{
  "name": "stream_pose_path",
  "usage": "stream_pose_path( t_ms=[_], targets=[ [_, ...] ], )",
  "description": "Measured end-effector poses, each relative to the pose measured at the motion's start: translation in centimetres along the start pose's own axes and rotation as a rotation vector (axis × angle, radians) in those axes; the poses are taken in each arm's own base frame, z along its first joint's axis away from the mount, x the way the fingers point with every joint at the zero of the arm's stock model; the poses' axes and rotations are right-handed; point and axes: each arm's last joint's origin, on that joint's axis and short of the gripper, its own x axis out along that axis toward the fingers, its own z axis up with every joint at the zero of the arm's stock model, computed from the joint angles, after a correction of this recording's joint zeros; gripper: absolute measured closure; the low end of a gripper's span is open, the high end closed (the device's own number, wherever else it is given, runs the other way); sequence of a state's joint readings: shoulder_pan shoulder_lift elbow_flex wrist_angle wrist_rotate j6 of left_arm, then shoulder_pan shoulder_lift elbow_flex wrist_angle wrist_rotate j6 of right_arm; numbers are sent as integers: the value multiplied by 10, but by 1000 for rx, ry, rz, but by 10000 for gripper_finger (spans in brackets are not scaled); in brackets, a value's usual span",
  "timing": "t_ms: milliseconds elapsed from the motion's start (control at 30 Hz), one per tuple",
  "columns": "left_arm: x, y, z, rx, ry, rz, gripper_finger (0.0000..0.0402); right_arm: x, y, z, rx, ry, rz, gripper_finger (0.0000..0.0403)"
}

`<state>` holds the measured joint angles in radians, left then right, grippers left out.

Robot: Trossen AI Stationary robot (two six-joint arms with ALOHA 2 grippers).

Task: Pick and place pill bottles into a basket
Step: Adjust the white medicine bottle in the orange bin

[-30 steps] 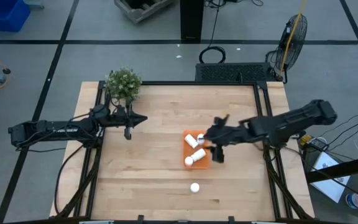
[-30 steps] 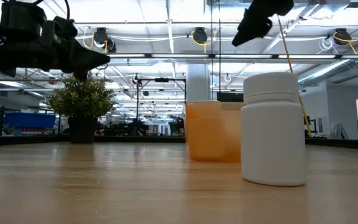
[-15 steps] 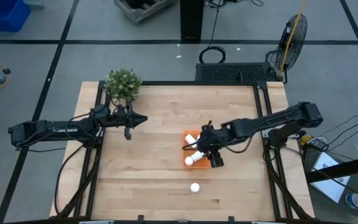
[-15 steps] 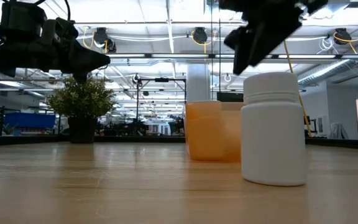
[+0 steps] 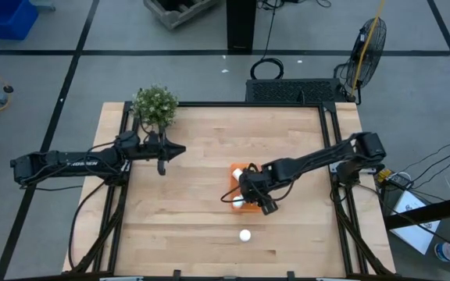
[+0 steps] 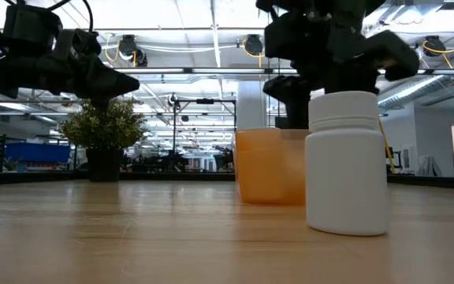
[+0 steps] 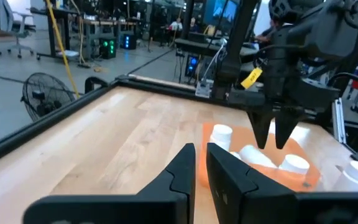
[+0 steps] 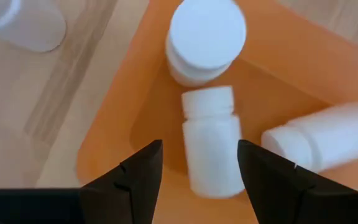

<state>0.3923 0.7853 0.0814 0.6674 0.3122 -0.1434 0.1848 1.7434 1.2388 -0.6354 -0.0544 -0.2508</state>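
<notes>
Pill bottles: four lie or stand in the basket; two upright with their caps toward the camera, one on its side in the middle, one on its side at the far edge; a fifth bottle stands alone on the table, well apart from the basket on the near side; in the low view this lone bottle fills the foreground with the basket behind it.

Right gripper: the right gripper now hangs directly over the basket; a second ago it was already over the basket's right part, but higher; so the arm has mostly come down toward the tray; fingers stand apart with nothing between them, straddling the middle bottle from above.

Meaning for task: judged a move with open fingers for a bottle in the basket, or a pass across the basket toward the lone bottle; I cannot tell which; either way one bottle at least remains to collect.

Left gripper: the left gripper waits near the potted plant, unchanged over the last second; fingers close together with only a thin slit, holding nothing.

Risk: the open fingers sit low over the loose bottles; a sideways sweep could knock one out.
</notes>
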Motion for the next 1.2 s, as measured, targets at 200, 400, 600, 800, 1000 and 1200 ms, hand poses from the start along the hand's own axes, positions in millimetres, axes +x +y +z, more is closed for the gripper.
stream_pose_path(
  t_ms=[200,400,600,800,1000,1200],
  targets=[
    [0,0,-3,-9,28,4,357,13,-2,3,-56,-4,-4,206],
    [0,0,-3,-9,35,5,357,21,-3,6,-92,-26,-10,206],
    [0,1,-5,-6,46,7,357,29,-9,7,-89,-37,-18,207],
    [0,1,-5,-3,48,7,357,35,-15,5,-77,-28,-22,207],
    [0,1,-5,1,55,12,357,34,-18,5,-73,-38,-28,207],
    [0,1,-5,2,55,16,357,34,-19,5,-65,-38,-27,244]
  ],
)
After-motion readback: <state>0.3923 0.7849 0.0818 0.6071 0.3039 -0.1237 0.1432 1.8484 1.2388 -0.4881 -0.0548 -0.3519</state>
